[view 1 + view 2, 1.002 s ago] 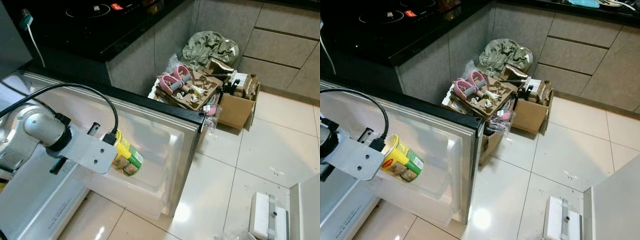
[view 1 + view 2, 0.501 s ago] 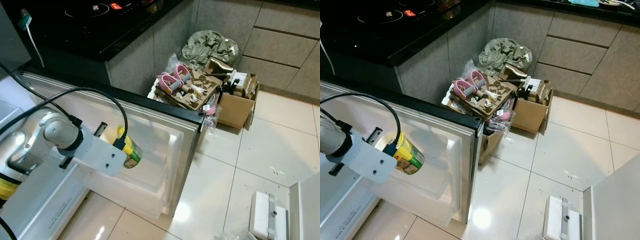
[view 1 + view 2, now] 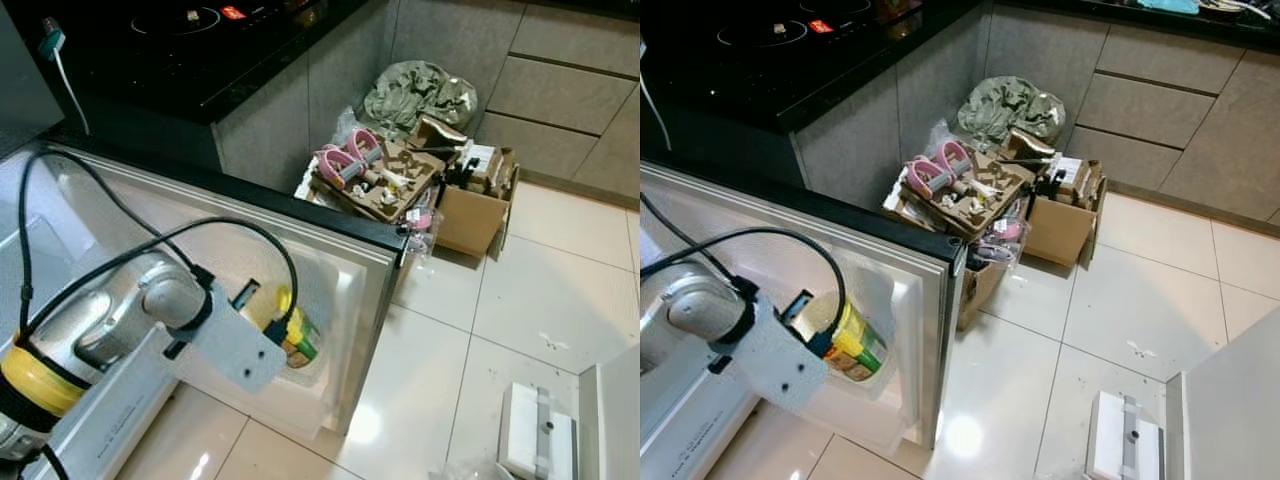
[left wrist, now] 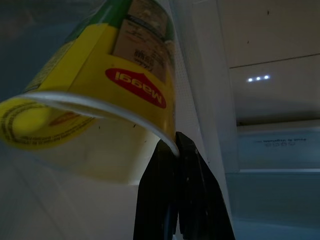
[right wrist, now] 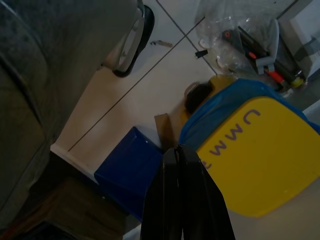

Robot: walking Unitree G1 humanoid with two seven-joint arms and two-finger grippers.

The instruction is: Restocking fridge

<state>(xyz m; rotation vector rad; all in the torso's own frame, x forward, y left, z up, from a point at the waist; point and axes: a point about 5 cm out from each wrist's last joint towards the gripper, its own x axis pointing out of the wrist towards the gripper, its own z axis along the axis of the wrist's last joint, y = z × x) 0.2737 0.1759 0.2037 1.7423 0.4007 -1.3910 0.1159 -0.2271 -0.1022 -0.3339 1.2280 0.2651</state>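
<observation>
Gripping the rim of a yellow and green noodle cup (image 4: 107,80), the left gripper (image 4: 176,145) has its two black fingers pinched together on the cup's edge. Compared with a second ago, the left arm (image 3: 120,325) has swung lower and further right, carrying the cup (image 3: 852,346) from higher up against the open fridge door (image 3: 345,255) down into the door's lower shelf (image 3: 875,392), where it sits tilted. Right gripper (image 5: 181,165) hangs with fingers pressed together above a yellow lid (image 5: 260,160) and blue bin (image 5: 127,170). Cardboard boxes (image 3: 470,205) sit on the tiled floor (image 3: 540,300) beyond the door.
</observation>
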